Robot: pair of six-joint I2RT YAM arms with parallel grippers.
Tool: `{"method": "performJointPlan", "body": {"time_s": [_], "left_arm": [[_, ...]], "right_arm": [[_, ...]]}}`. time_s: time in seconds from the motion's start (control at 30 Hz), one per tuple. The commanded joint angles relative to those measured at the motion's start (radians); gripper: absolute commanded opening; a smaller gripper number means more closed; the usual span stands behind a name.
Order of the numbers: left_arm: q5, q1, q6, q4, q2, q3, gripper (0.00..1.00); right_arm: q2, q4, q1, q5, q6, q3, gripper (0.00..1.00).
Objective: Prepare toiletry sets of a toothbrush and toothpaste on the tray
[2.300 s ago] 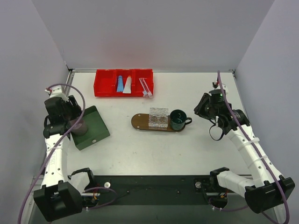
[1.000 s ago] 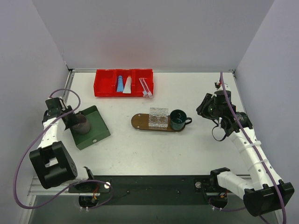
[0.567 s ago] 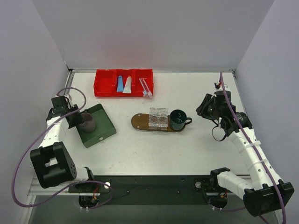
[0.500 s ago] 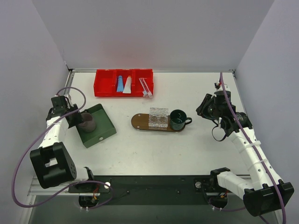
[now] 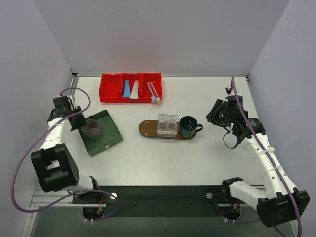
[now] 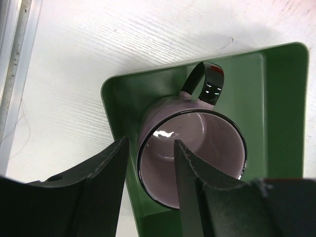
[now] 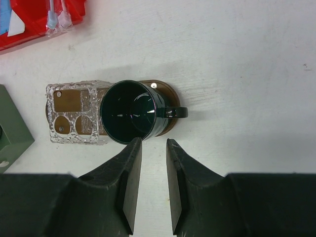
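At the left fingertips first: the left gripper point(image 6: 150, 143) is unclenched. Its jaws sit astride the near wall of a pale lilac mug point(image 6: 197, 143), one finger outside the rim and the other inside the bowl, with a gap showing on the inner side. The mug stands in a dark green box point(image 6: 276, 98) at the table's 9 o'clock. Risk: if we lift off at a slant, the inner finger could hook the rim and tip the mug or drag the box along.

The right gripper point(image 7: 153, 143) is released and empty, jaws narrowly parted, hanging over bare table point(image 5: 197, 163) toward 3 o'clock. At its 12 o'clock in the wrist view stands a dark green mug point(image 7: 131, 111), handle pointing to 3 o'clock, on that end of the tray point(image 5: 147, 128). A clear textured holder point(image 7: 74, 118) with two round holes lies beside the mug toward 9 o'clock. The tray itself sits mid-table.

No set item is on the tray yet. The blue tube point(image 5: 127, 89) and white tube point(image 5: 135, 90) lie side by side in the middle compartment of the red bin point(image 5: 111, 89) at 12 o'clock. The two toothbrushes point(image 5: 154, 92) lie in its 3 o'clock compartment.

Risks we judge ahead:
- The tubes lie so close that one pinch may take both or shove the neighbour.
- The brushes are thin and near the bin wall, so fingers may strike plastic or slip off.
- A low path from 3 o'clock to the bin passes the mug handle, and a knock would shift what stands on the tray.
- Little bare wood shows on the tray, so items set down may slide off.
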Motion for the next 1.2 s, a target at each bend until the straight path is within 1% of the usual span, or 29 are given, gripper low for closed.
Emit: {"method": "performJointPlan", "body": {"time_s": [0.0, 0.13, 0.23, 0.33, 0.37, 0.43, 0.53, 0.57, 0.6, 0.7, 0.97, 1.17], "left_arm": [[-0.012, -0.010, 0.017, -0.025, 0.041, 0.060, 0.52], [-0.023, -0.025, 0.022, -0.034, 0.058, 0.062, 0.51], [-0.026, -0.033, 0.025, -0.040, 0.070, 0.065, 0.46], [-0.036, -0.035, 0.026, -0.048, 0.076, 0.068, 0.36], [-0.040, -0.033, 0.026, -0.049, 0.078, 0.069, 0.30], [-0.042, -0.036, 0.026, -0.052, 0.075, 0.066, 0.26], [-0.042, -0.045, 0.029, -0.055, 0.079, 0.065, 0.22], [-0.065, -0.051, 0.029, -0.058, 0.081, 0.066, 0.19], [-0.066, -0.051, 0.031, -0.058, 0.082, 0.068, 0.12], [-0.074, -0.059, 0.033, -0.065, 0.073, 0.068, 0.01], [-0.086, -0.079, 0.017, -0.032, -0.026, 0.024, 0.00], [-0.131, -0.079, -0.009, -0.003, -0.166, -0.009, 0.00]], "right_arm": [[0.007, 0.023, -0.009, -0.015, 0.017, -0.006, 0.23], [0.008, 0.024, -0.010, -0.016, 0.020, -0.009, 0.22], [0.010, 0.026, -0.010, -0.019, 0.025, -0.012, 0.22], [0.010, 0.027, -0.010, -0.023, 0.026, -0.014, 0.22], [0.008, 0.027, -0.010, -0.023, 0.030, -0.015, 0.22], [0.007, 0.027, -0.012, -0.023, 0.030, -0.017, 0.22], [0.005, 0.026, -0.010, -0.023, 0.030, -0.017, 0.22], [0.005, 0.027, -0.012, -0.023, 0.034, -0.017, 0.22], [0.003, 0.027, -0.010, -0.026, 0.034, -0.017, 0.22], [0.007, 0.027, -0.012, -0.030, 0.040, -0.017, 0.22], [0.000, 0.012, -0.012, -0.035, 0.040, 0.000, 0.22], [0.000, -0.005, -0.009, -0.036, 0.051, 0.009, 0.22]]}}
